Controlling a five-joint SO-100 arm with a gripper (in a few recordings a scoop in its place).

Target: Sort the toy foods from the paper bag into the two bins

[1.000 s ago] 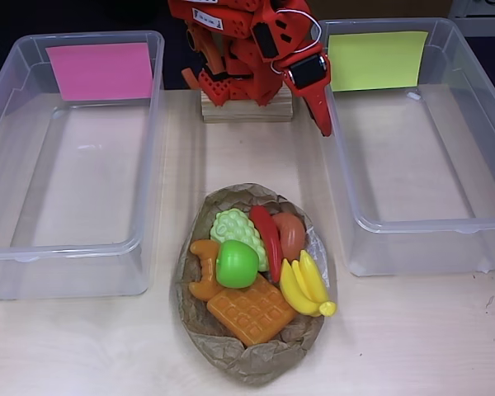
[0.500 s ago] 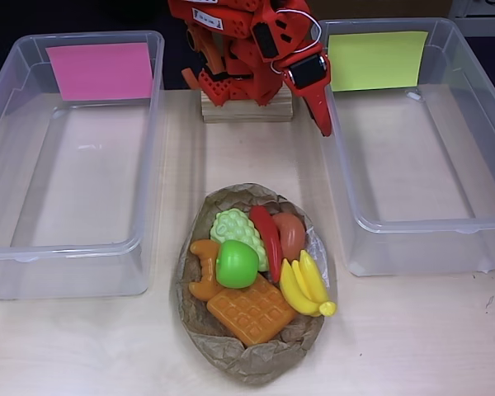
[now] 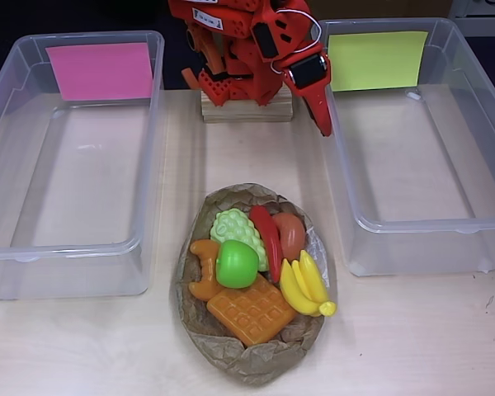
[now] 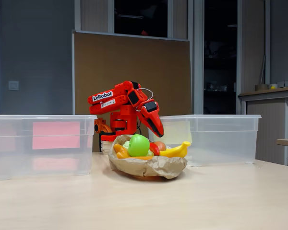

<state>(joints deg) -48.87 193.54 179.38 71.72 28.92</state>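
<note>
So nothing is really changing over the last second: the red arm is sitting folded up at the back edge of the table, exactly as it was, and the toys haven't budged. The gripper [image 3: 320, 111] is pointing down just beside the inner wall of the bin with the yellow-green note [image 3: 478, 223], its fingers looking pressed together and holding nothing. The paper bag [image 3: 256, 355] is lying near the front edge of the table, between the two bins, and it's holding the whole pile: green apple [image 3: 236, 263], grapes [image 3: 236, 227], chili [image 3: 266, 231], bananas [image 3: 305, 286], waffle [image 3: 252, 312], croissant [image 3: 203, 268] and a reddish-brown piece [image 3: 291, 233] tucked behind the chili that I can't identify for sure. The bin with the pink note [image 3: 8, 247] is empty, and so is the other one. So I'd say sorting isn't started yet, and the arm is probably about to reach for its first pick.
</note>
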